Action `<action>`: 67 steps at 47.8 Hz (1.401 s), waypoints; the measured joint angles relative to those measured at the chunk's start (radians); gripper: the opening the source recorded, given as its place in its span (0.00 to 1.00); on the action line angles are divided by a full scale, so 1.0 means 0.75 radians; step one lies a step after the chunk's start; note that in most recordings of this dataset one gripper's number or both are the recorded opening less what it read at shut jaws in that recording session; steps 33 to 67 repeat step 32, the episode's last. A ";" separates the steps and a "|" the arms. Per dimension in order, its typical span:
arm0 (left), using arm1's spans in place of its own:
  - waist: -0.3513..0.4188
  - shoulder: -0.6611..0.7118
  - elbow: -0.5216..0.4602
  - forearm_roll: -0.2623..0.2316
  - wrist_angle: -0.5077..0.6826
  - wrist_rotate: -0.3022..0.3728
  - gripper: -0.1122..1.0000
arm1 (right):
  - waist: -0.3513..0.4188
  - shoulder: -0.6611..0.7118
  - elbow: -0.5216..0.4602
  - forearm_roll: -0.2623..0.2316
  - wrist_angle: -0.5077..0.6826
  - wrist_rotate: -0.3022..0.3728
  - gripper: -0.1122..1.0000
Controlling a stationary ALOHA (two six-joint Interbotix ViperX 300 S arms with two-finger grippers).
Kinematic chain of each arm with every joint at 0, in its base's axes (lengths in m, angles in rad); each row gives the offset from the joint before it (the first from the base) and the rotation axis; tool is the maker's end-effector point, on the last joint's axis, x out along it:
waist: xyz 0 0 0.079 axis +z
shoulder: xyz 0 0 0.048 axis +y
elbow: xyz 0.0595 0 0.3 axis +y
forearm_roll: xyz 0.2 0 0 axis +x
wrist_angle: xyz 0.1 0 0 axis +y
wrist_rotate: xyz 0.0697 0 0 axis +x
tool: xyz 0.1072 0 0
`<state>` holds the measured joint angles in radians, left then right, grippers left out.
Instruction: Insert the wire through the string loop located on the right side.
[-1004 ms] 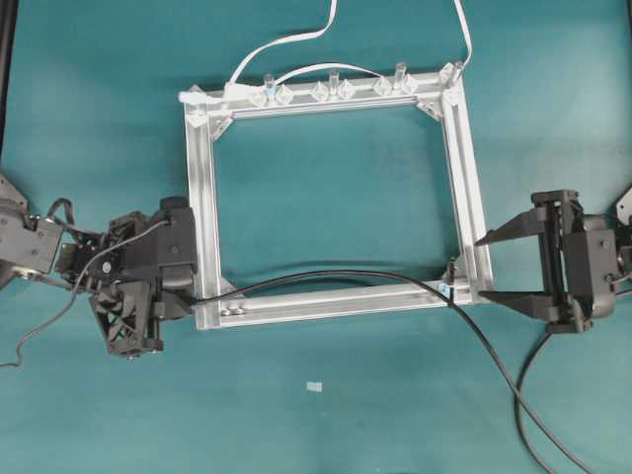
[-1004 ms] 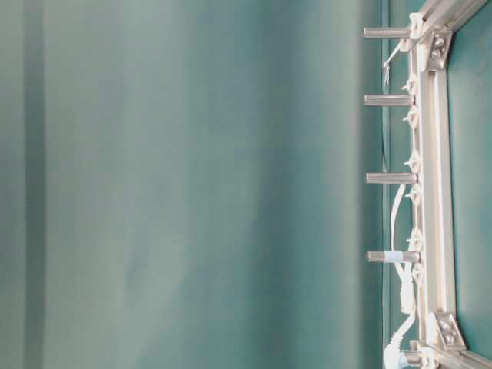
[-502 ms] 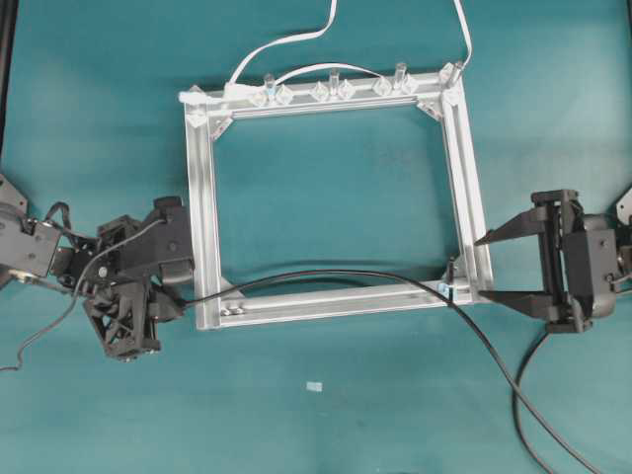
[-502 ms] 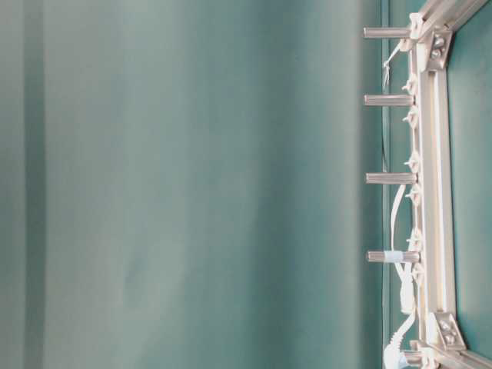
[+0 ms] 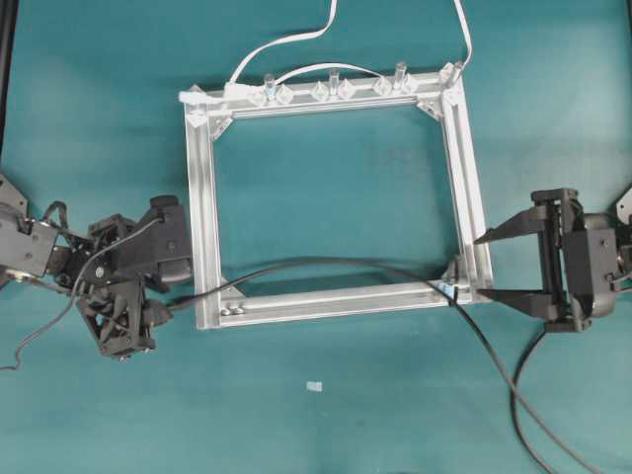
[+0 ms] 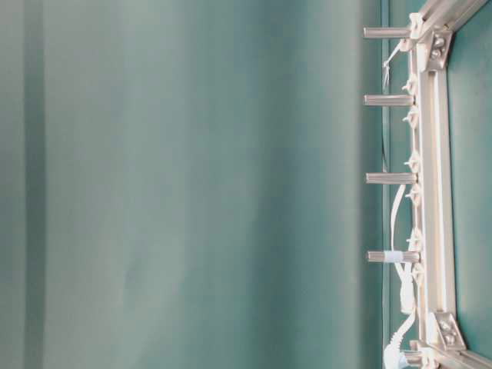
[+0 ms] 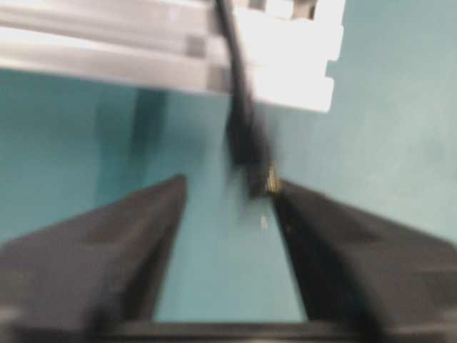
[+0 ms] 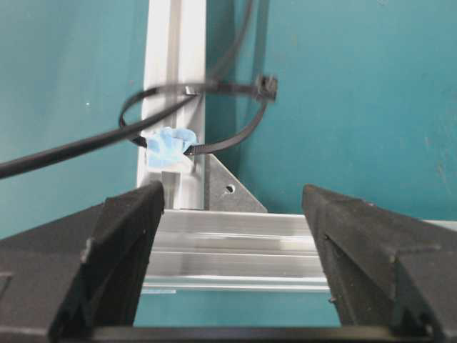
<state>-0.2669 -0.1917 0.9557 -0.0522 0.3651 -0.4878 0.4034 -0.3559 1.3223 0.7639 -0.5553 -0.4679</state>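
Overhead view. A square aluminium frame [image 5: 204, 212] is lying on the teal table [image 5: 326, 415]. The wire [image 5: 326, 264] is running from the frame's 7 o'clock corner, arching over the bottom rail, passing the string loop [image 5: 453, 281] at the frame's 5 o'clock corner and trailing off toward 5 o'clock. The left gripper [image 5: 170, 302] is sitting just outside the 7 o'clock corner, next to the wire's end; its jaw spacing cannot be read here. The right gripper [image 5: 484, 267] is standing at 3 o'clock, jaws spread wide and holding nothing, its tips just beside the loop corner. A white cable [image 5: 296, 39] is leading away from the top rail at 12 o'clock.

Table-level view. Only one frame rail [image 6: 433, 177] with four upright pegs [image 6: 390, 177] and the white cable [image 6: 405, 292] is showing; neither gripper appears.

Left wrist view. The left gripper [image 7: 228, 204] is standing wide, and the wire's plug [image 7: 251, 153] is lying between the fingertips, close against the right-hand finger [image 7: 335, 243]; the picture is blurred and contact cannot be told.

Right wrist view. The right gripper [image 8: 232, 200] is gaping wide. At 12 o'clock the string loop [image 8: 214, 114], with a light-blue bit [image 8: 170, 145] at its base, is encircling the wire [image 8: 64, 151].
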 measured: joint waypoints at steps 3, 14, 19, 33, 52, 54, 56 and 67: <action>-0.002 0.000 0.000 0.004 0.008 0.004 0.63 | 0.002 0.000 0.000 0.000 0.000 0.000 0.88; -0.012 0.000 0.000 0.008 0.027 0.014 0.52 | 0.000 0.000 0.000 0.000 0.002 0.000 0.88; -0.014 -0.016 0.000 0.027 0.033 0.033 0.52 | 0.002 0.000 -0.002 0.000 0.000 -0.002 0.88; 0.070 -0.184 -0.008 0.196 0.063 0.061 0.52 | 0.000 -0.051 -0.006 -0.004 -0.004 -0.012 0.88; 0.070 -0.184 -0.008 0.196 0.063 0.061 0.52 | 0.000 -0.051 -0.006 -0.004 -0.004 -0.012 0.88; 0.070 -0.184 -0.008 0.196 0.063 0.061 0.52 | 0.000 -0.051 -0.006 -0.004 -0.004 -0.012 0.88; 0.070 -0.184 -0.008 0.196 0.063 0.061 0.52 | 0.000 -0.051 -0.006 -0.004 -0.004 -0.012 0.88; 0.070 -0.184 -0.008 0.196 0.063 0.061 0.52 | 0.000 -0.051 -0.006 -0.004 -0.004 -0.012 0.88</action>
